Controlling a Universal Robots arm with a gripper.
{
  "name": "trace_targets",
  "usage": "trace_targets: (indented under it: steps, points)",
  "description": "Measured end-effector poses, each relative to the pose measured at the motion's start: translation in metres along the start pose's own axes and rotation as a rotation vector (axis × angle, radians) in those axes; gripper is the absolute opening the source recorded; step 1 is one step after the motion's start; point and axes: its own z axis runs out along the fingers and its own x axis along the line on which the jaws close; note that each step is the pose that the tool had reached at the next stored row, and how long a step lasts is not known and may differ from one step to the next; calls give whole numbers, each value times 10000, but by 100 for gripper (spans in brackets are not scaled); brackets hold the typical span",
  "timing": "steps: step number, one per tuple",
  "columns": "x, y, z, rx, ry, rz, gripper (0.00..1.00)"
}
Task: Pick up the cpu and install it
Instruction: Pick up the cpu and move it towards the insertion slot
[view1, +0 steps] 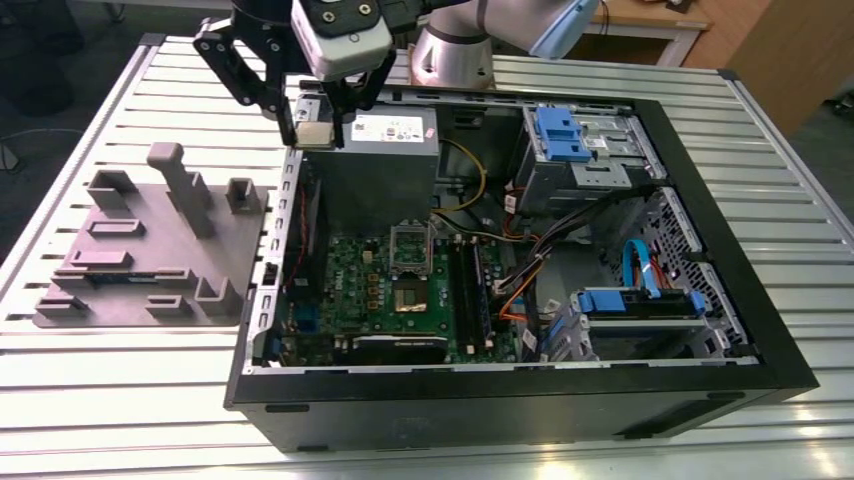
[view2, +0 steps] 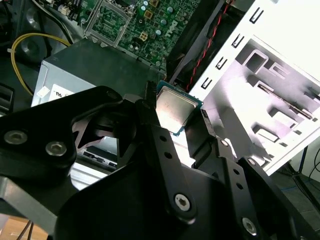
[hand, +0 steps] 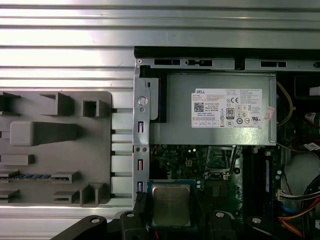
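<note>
The gripper (view2: 176, 117) has its two black fingers clamped on opposite edges of the cpu (view2: 176, 111), whose silver top shows between them in both wrist views. In the exterior view it hangs with the chip above the open case's (view1: 534, 412) edge at the exterior view's left, beside the grey power supply (view1: 387, 165) and well apart from the open socket (view1: 412, 296) on the green motherboard (view1: 354, 290). Outside the case, a grey fixture (view1: 147, 255) lies on the slatted table (view1: 80, 375).
</note>
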Motion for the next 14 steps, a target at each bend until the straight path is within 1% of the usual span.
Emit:
trace_targets:
  steps: [12,14]
  points:
    - [-13,0,0,0,0,0,47]
    - [-25,1,0,1,1,-2,47]
